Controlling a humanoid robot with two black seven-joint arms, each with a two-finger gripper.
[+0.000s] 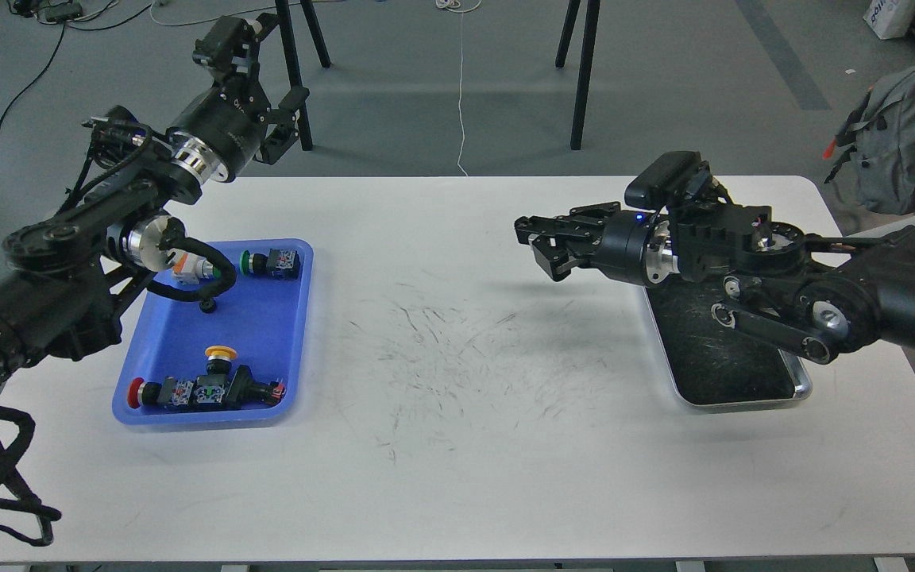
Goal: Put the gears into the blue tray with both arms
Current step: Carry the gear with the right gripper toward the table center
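Both arms raised off the table, one gear visible in the blue tray.

Gear (208, 306) sits in the blue tray (292, 334) near its far-left corner, partly under a cable, among push-button switches (195, 391). Left gripper (287, 119) hangs past the table's far edge, fingers spread, empty. Right gripper (541, 246) hovers beside the silver tray's (743, 397) far-left corner, jaws closed, nothing seen between them. No other gears discernible. Likely light, rigid, slick and tiny: pinch across the toothed rim.
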